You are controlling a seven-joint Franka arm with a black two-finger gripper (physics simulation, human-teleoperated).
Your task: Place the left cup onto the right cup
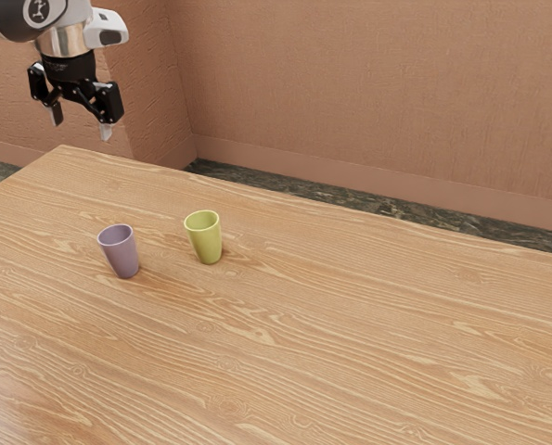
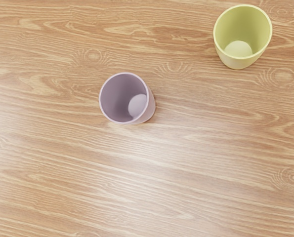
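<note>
A purple cup (image 1: 120, 250) stands upright on the wooden table (image 1: 350, 324), toward the exterior view's left. To its right, a short gap away, stands a yellow-green cup (image 1: 204, 235), also upright. My gripper (image 1: 80, 121) hangs high above the table's far left edge, well up and behind the purple cup, open with nothing between its fingers. From the hand's camera I look down into the purple cup (image 2: 126, 98) and the yellow-green cup (image 2: 242, 35); both are empty.
The table (image 2: 137, 187) spreads wide to the exterior view's right and front. A brown wall (image 1: 368, 83) stands behind, with a dark floor strip (image 1: 368, 199) between wall and table.
</note>
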